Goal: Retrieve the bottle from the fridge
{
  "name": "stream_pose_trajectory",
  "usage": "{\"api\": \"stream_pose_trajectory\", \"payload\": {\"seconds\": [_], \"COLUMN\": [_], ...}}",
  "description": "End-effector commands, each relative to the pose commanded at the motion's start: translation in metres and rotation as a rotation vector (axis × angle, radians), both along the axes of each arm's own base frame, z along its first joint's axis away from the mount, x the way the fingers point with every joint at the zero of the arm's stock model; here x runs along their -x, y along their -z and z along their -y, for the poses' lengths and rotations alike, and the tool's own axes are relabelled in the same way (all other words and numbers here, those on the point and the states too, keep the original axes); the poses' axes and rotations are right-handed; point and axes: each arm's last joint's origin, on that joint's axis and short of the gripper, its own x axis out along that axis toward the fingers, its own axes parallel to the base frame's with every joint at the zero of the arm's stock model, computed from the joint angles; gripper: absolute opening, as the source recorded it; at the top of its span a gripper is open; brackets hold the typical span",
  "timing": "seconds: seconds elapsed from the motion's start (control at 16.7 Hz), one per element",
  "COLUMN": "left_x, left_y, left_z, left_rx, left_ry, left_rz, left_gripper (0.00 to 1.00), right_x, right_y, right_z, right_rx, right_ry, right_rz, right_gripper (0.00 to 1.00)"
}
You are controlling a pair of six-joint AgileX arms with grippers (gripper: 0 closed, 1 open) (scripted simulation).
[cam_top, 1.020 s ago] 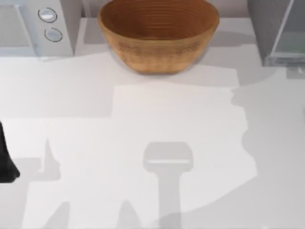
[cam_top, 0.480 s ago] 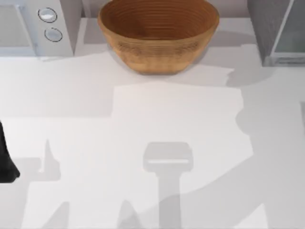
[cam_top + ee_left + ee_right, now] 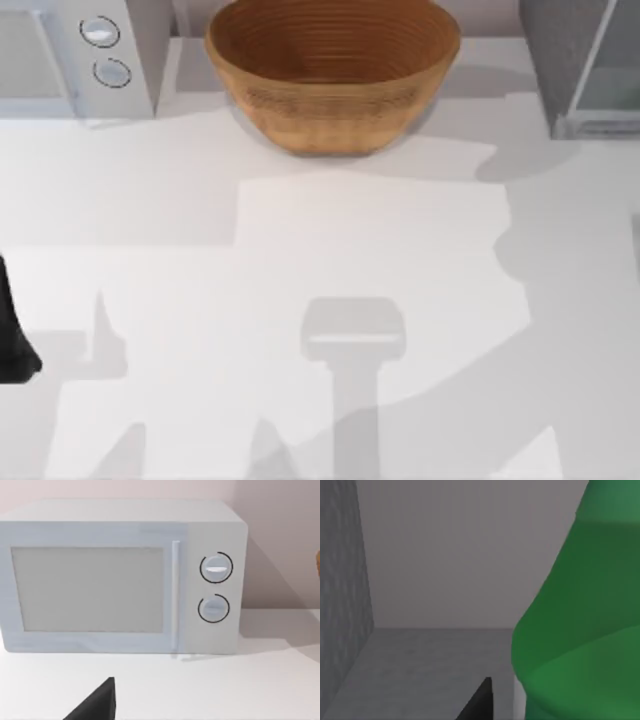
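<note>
Microwave (image 3: 75, 55) sits at ten o'clock on the white table (image 3: 300, 250), a whitish box with two round knobs (image 3: 100, 32) stacked one above the other beside its door handle; the left wrist view faces its pale window squarely. Low at nine o'clock, at the table's left edge, a dark piece of the left arm (image 3: 12, 335) rests parked, and whether its gripper is clenched or released cannot be told. At twelve o'clock stands a ribbed wooden bowl (image 3: 333, 70), wide and deep. At two o'clock is the fridge (image 3: 560, 60), a plain grey cabinet with a pale glass door panel (image 3: 612, 75) in a light frame. The right wrist view looks inside its grey interior: the bottle (image 3: 580, 630) looms very near, bright green, smooth and faceted, narrowing upward from a broad shoulder, standing on the fridge floor. One dark fingertip of the right gripper (image 3: 479, 702) lies just beside the bottle's base; whether the right gripper grasps it cannot be told.
</note>
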Motion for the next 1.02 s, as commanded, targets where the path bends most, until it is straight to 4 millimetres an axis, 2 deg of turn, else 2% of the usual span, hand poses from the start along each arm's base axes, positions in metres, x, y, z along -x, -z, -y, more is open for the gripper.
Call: {"api": "stream_pose_trajectory", "payload": {"seconds": [0.36,1.02], "left_x": [0.0000,0.0000], "left_y": [0.0000,0.0000], "left_z": [0.0000,0.0000], "left_rx": [0.000,0.000], "left_ry": [0.000,0.000], "left_rz": [0.000,0.000], "left_gripper": [1.00,1.00], "right_x": [0.0000,0.0001], "right_y": [0.0000,-0.0048], "right_z": [0.0000,0.0016], "right_rx": [0.000,-0.001], "right_ry": [0.000,0.004], "right_rz": [0.000,0.000], "right_gripper": [0.02,0.00]}}
